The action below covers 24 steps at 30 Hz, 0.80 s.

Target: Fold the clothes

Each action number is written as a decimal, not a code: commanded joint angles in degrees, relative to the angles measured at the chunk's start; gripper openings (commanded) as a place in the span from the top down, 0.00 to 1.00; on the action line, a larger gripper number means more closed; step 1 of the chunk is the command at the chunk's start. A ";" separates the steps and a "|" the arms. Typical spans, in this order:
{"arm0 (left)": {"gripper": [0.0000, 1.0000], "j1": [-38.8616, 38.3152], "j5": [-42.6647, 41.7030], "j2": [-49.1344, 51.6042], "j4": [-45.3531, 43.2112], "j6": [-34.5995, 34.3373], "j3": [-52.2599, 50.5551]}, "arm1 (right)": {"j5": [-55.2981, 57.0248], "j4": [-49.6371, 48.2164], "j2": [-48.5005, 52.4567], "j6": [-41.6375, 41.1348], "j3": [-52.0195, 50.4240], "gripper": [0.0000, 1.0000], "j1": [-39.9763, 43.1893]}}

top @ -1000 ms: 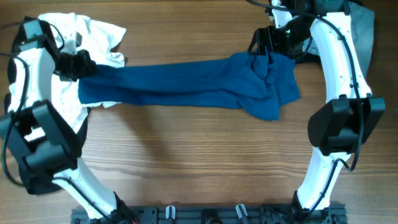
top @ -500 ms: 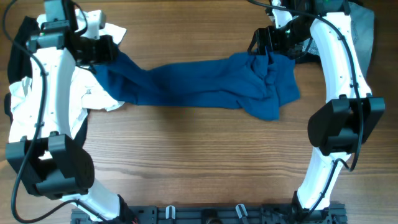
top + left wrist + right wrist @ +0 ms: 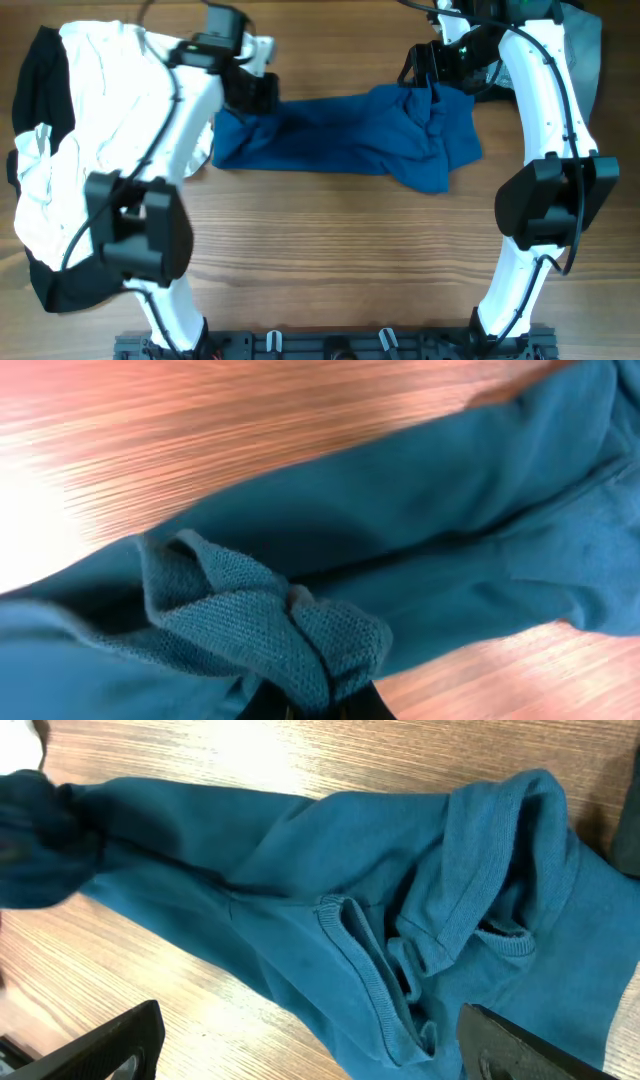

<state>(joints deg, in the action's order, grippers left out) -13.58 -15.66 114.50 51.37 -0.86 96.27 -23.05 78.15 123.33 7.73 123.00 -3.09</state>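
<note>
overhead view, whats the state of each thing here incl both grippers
blue shirt: unfolded, rumpled on the table, left end bunched
left gripper: fingers shut on the shirt's left end
right gripper: fingers open over the shirt's right end
white clothes: unfolded heap, far left
grey garment: partly hidden, top right

A blue knit garment (image 3: 450,540) is seen filling most of the view, stretched across a wooden tabletop (image 3: 200,420) that is blurred at the upper left and glimpsed again at the lower right. A bunched, coarse-textured fold of the cloth is gathered at the bottom centre, where it is pinched between the dark tips of the left tool (image 3: 318,708), barely visible at the frame edge.
</note>
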 commanded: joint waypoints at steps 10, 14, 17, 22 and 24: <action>0.01 -12.22 0.37 3.93 -8.98 -7.13 0.37 | 0.13 -1.22 0.00 -0.35 -0.79 0.06 -0.33; 0.00 -12.22 0.61 3.23 -8.48 -7.13 1.22 | 0.13 -1.22 0.00 -0.35 -0.79 0.06 -0.31; 0.00 -9.42 5.97 0.26 -2.19 -6.91 2.71 | 0.13 -1.27 0.00 -0.33 -0.79 0.06 -0.31; 0.00 -1.66 14.91 -1.60 5.31 -0.79 2.56 | 0.13 -1.62 0.00 -0.37 -0.79 0.05 -0.33; 0.00 1.33 13.18 -1.38 5.03 0.48 2.08 | 0.11 -1.62 0.00 -0.35 -0.79 0.05 -0.33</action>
<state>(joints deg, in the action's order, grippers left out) -16.32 -4.64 114.72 56.42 -4.25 97.56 -23.05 76.79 123.33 7.73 123.02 -3.09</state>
